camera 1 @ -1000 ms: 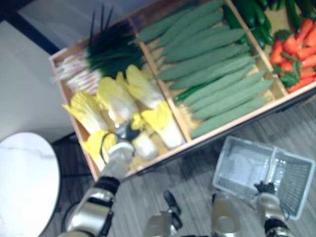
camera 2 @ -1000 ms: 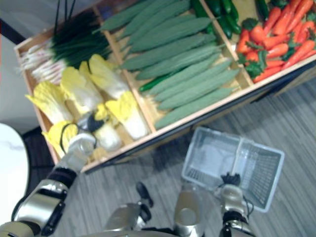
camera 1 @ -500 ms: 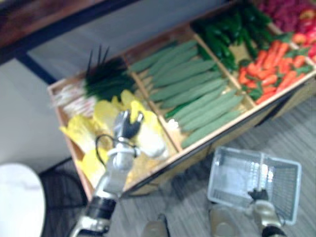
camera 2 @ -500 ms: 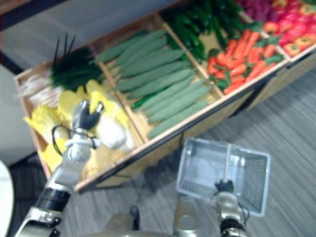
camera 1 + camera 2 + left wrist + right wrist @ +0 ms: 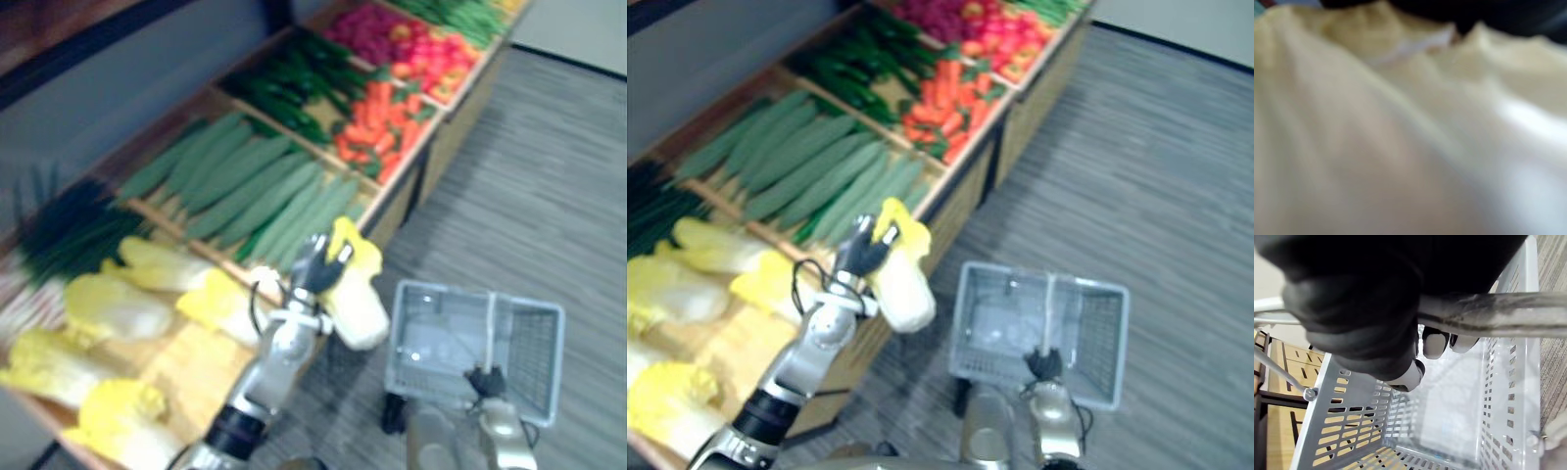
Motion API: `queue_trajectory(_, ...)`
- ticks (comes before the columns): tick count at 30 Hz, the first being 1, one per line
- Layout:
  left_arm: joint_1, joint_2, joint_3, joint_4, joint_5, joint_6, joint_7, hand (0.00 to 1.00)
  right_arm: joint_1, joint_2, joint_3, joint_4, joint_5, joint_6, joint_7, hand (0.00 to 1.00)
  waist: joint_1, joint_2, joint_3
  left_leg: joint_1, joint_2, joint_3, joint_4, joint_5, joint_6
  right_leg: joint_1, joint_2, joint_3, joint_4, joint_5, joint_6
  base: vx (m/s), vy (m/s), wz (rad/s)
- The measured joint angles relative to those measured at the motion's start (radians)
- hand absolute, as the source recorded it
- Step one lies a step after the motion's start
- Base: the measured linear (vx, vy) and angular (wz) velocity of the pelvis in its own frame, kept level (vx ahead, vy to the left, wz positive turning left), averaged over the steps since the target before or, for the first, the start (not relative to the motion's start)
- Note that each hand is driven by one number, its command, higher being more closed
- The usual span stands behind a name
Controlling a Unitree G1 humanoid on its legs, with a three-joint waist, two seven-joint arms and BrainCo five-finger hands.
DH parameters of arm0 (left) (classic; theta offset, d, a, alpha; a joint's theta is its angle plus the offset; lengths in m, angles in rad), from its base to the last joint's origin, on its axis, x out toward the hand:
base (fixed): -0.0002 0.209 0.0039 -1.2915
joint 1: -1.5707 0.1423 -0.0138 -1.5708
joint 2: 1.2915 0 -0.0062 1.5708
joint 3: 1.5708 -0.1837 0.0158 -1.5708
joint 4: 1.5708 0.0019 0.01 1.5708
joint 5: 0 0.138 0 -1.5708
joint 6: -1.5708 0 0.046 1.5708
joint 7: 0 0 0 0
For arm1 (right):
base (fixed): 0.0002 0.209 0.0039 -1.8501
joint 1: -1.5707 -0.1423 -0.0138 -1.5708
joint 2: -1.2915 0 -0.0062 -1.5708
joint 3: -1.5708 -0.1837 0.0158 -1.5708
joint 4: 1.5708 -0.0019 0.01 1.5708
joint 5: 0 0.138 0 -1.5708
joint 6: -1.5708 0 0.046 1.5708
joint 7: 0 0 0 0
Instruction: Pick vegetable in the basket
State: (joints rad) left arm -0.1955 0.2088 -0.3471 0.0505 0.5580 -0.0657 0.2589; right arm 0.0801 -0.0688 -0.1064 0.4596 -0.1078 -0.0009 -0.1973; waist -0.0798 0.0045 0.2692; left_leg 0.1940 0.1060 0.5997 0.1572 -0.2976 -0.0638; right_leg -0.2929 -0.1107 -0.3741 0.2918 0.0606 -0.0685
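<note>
cabbage [image 5: 357,297] ruffled and pale, plastic basket [image 5: 537,354] slatted

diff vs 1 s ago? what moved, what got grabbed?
The left hand, then on a yellow-and-white napa cabbage in the wooden crate, has lifted it out and carried it toward the grey plastic basket; it hangs beside the basket, not in it. The right hand still grips the basket handle. Camera shifted too.
</note>
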Motion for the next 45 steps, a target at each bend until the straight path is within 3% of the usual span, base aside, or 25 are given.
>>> queue_trajectory(1,0.012,0.005,0.003,0.057,0.015,-0.003,-0.011,1.0,-0.02,0.014,0.027,-0.031,-0.001,-0.006,0.011,1.0,0.032,-0.003,-0.019,0.005,-0.006,0.073,-0.04,-0.002,0.01,0.007,0.05,-0.01,-0.089,-0.012,0.033,-0.19,0.013,-2.59)
queue_trajectory(2,0.014,0.001,0.003,0.09,0.015,-0.004,-0.018,1.0,-0.027,0.017,0.043,-0.046,-0.002,-0.007,0.012,1.0,0.028,-0.007,-0.022,0.007,-0.002,0.129,-0.042,0.005,-0.001,-0.017,0.02,-0.083,-0.033,-0.071,-0.036,-0.14,-0.005,-2.14)
queue_trajectory(3,0.021,-0.011,0.007,0.162,0.017,0.002,-0.038,1.0,-0.02,0.012,0.069,-0.058,-0.001,-0.013,0.019,1.0,-0.002,-0.007,-0.021,0.006,0.012,0.179,-0.022,0.004,-0.001,-0.037,-0.075,-0.209,0.143,-0.162,-0.069,-0.04,-0.059,-1.09)
queue_trajectory(5,0.053,-0.047,-0.009,0.23,0.044,0.003,-0.054,1.0,0.017,0.011,0.1,-0.062,-0.001,-0.012,0.043,1.0,-0.002,-0.021,-0.031,0.031,0.015,0.244,-0.011,0.006,-0.005,0.004,-0.158,-0.278,0.23,-0.223,0.016,0.09,-0.135,-1.26)
queue_trajectory(7,0.069,-0.071,-0.01,0.33,0.057,0.013,-0.068,1.0,0.041,0.011,0.148,-0.082,0.002,-0.01,0.057,1.0,0.005,-0.016,-0.035,0.037,0.039,0.322,0.004,0.016,-0.021,-0.002,-0.09,-0.241,0.144,-0.221,-0.012,0.15,-0.173,-1.51)
queue_trajectory(9,0.067,-0.104,-0.016,0.463,0.095,0.031,-0.077,1.0,0.073,0.005,0.208,-0.148,0.012,-0.012,0.08,1.0,0.0,-0.005,-0.037,0.037,0.111,0.374,0.112,0.025,-0.036,0.016,0.026,-0.153,0.047,-0.19,-0.046,0.15,-0.184,-1.39)
queue_trajectory(10,0.066,-0.113,-0.022,0.489,0.098,0.034,-0.078,1.0,0.083,0.002,0.229,-0.164,0.021,-0.013,0.086,1.0,-0.001,-0.005,-0.037,0.036,0.138,0.375,0.174,0.025,-0.036,0.027,0.048,-0.131,0.03,-0.19,-0.046,0.14,-0.145,-1.24)
queue_trajectory(12,0.075,-0.146,-0.03,0.53,0.122,0.034,-0.072,1.0,0.119,-0.029,0.313,-0.189,0.059,-0.015,0.111,1.0,0.003,-0.002,-0.038,-0.02,0.255,0.238,0.474,-0.002,0.026,0.098,0.127,-0.039,-0.046,-0.195,-0.041,0.13,-0.102,-1.09)
queue_trajectory(13,0.078,-0.153,-0.029,0.534,0.122,0.034,-0.066,1.0,0.118,-0.036,0.333,-0.191,0.078,-0.015,0.119,1.0,0.005,-0.002,-0.038,-0.054,0.262,0.163,0.539,-0.016,0.043,0.113,0.145,-0.013,-0.061,-0.196,-0.041,0.12,-0.078,-1.25)
queue_trajectory(16,0.121,-0.158,-0.017,0.546,0.113,0.048,-0.025,1.0,0.118,-0.066,0.449,-0.23,0.131,-0.013,0.15,1.0,0.033,0.003,-0.036,-0.251,0.172,-0.255,0.71,-0.051,0.004,0.163,0.219,0.148,-0.095,-0.205,-0.053,0.13,-0.041,-1.58)
queue_trajectory(18,0.128,-0.158,-0.004,0.573,0.113,0.064,-0.019,1.0,0.119,-0.071,0.479,-0.251,0.169,-0.011,0.161,1.0,0.042,0.003,-0.034,-0.327,0.143,-0.332,0.736,-0.051,0.0,0.202,0.226,0.176,-0.132,-0.205,-0.053,0.12,0.027,-1.08)
queue_trajectory(19,0.131,-0.159,0.002,0.585,0.113,0.07,-0.006,0.0,0.118,-0.072,0.496,-0.27,0.198,-0.011,0.164,1.0,0.059,0.001,-0.031,-0.383,0.129,-0.344,0.731,-0.049,-0.008,0.238,0.226,0.193,-0.173,-0.198,-0.042,0.16,0.054,-0.95)
queue_trajectory(23,0.128,-0.169,0.026,0.584,0.113,0.075,0.018,0.0,0.118,-0.079,0.533,-0.354,0.228,-0.011,0.178,1.0,0.08,-0.004,-0.025,-0.496,0.096,-0.264,0.484,-0.007,-0.008,0.313,0.215,0.214,-0.28,-0.173,-0.004,0.2,0.066,-0.49)
queue_trajectory(25,0.119,-0.186,0.033,0.603,0.114,0.081,0.018,0.0,0.124,-0.101,0.543,-0.415,0.267,-0.015,0.199,1.0,0.08,0.0,-0.026,-0.504,0.095,-0.1,0.234,0.082,0.039,0.357,0.216,0.191,-0.32,-0.163,0.011,0.29,0.103,-0.05)
queue_trajectory(29,0.099,-0.207,0.048,0.662,0.115,0.094,0.017,0.0,0.121,-0.114,0.53,-0.425,0.278,-0.025,0.214,1.0,0.088,-0.004,-0.028,-0.475,0.049,-0.001,0.067,0.203,0.124,0.373,0.188,0.175,-0.275,-0.229,0.029,0.39,0.136,0.18)
queue_trajectory(30,0.107,-0.213,0.059,0.692,0.115,0.096,0.015,0.0,0.134,-0.114,0.525,-0.424,0.278,-0.022,0.226,1.0,0.09,-0.009,-0.031,-0.433,0.02,0.022,0.035,0.249,0.16,0.362,0.155,0.169,-0.198,-0.292,0.047,0.43,0.189,0.17)
queue_trajectory(32,0.119,-0.223,0.097,0.733,0.113,0.096,0.014,0.0,0.169,-0.101,0.53,-0.405,0.277,-0.021,0.239,1.0,0.104,-0.026,-0.042,-0.399,-0.036,0.024,0.029,0.214,0.181,0.299,0.083,0.165,0.017,-0.371,0.089,0.46,0.209,0.22)
queue_trajectory(34,0.143,-0.238,0.177,0.755,0.108,0.096,0.009,0.0,0.207,-0.074,0.531,-0.402,0.28,-0.004,0.245,1.0,0.109,-0.035,-0.042,-0.34,-0.08,0.003,0.022,0.179,0.196,0.188,0.004,0.167,0.368,-0.36,0.138,0.57,0.217,0.56)
queue_trajectory(35,0.16,-0.237,0.225,0.759,0.051,0.097,0.01,0.0,0.231,-0.047,0.531,-0.396,0.285,0.01,0.249,1.0,0.104,-0.045,-0.041,-0.287,-0.108,-0.043,0.023,0.145,0.194,0.133,-0.047,0.17,0.589,-0.291,0.157,0.67,0.147,1.1)
queue_trajectory(36,0.171,-0.235,0.262,0.772,0.0,0.098,0.011,0.0,0.24,-0.04,0.533,-0.382,0.286,0.017,0.255,1.0,0.097,-0.044,-0.04,-0.23,-0.123,-0.097,0.018,0.125,0.191,0.108,-0.082,0.168,0.732,-0.3,0.143,0.56,0.06,1.14)
queue_trajectory(38,0.19,-0.235,0.288,0.775,-0.055,0.098,0.019,0.0,0.239,-0.035,0.537,-0.365,0.286,0.022,0.273,1.0,0.087,-0.036,-0.037,-0.15,-0.118,-0.173,-0.001,0.118,0.189,0.083,-0.118,0.147,0.794,-0.325,0.101,0.49,-0.012,1.14)
queue_trajectory(41,0.202,-0.239,0.321,0.791,-0.085,0.098,0.02,0.0,0.24,-0.005,0.538,-0.366,0.33,0.022,0.291,1.0,0.079,-0.025,-0.034,-0.075,-0.081,-0.284,-0.031,0.118,0.189,0.014,-0.129,0.143,0.629,-0.329,0.097,0.55,-0.166,1.24)
queue_trajectory(43,0.2,-0.241,0.324,0.799,-0.085,0.098,0.02,0.0,0.24,-0.01,0.537,-0.364,0.362,0.031,0.296,1.0,0.074,-0.02,-0.032,-0.058,-0.045,-0.374,-0.035,0.113,0.179,-0.026,-0.089,0.232,0.306,-0.294,0.149,0.41,-0.297,1.06)
queue_trajectory(44,0.2,-0.242,0.325,0.801,-0.085,0.098,0.019,0.0,0.241,-0.011,0.536,-0.364,0.363,0.033,0.296,1.0,0.073,-0.018,-0.033,-0.057,-0.039,-0.387,-0.035,0.109,0.172,-0.029,-0.082,0.25,0.257,-0.285,0.157,0.41,-0.383,1.18)
queue_trajectory(45,0.198,-0.248,0.333,0.811,-0.085,0.098,0.019,0.0,0.236,-0.01,0.531,-0.353,0.365,0.034,0.296,1.0,0.062,-0.01,-0.031,-0.053,-0.008,-0.436,-0.039,0.094,0.12,-0.027,-0.047,0.333,0.059,-0.223,0.163,0.43,-0.429,1.3)
